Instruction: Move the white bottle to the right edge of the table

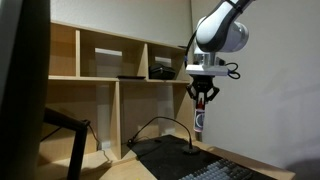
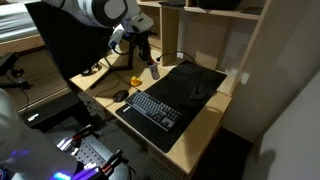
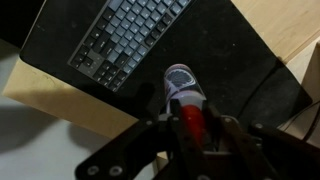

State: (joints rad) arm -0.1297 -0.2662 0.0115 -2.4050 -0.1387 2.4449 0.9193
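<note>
The white bottle point(image 1: 200, 121) with a red cap hangs upright from my gripper point(image 1: 203, 96), lifted above the table. In an exterior view the bottle point(image 2: 154, 71) is above the right part of the black desk mat point(image 2: 190, 85), held by the gripper point(image 2: 147, 58). In the wrist view my gripper point(image 3: 190, 128) is shut on the bottle's red cap, and the white body point(image 3: 181, 84) points down toward the mat. The pale wood table point(image 2: 190, 130) lies below.
A dark keyboard point(image 2: 152, 108) lies on the mat near the front edge. A black mouse point(image 2: 121, 96) and a small yellow object point(image 2: 136, 81) sit left of the keyboard. A light-wood cubby shelf point(image 1: 110, 90) stands behind, with cables point(image 1: 150, 130) by it.
</note>
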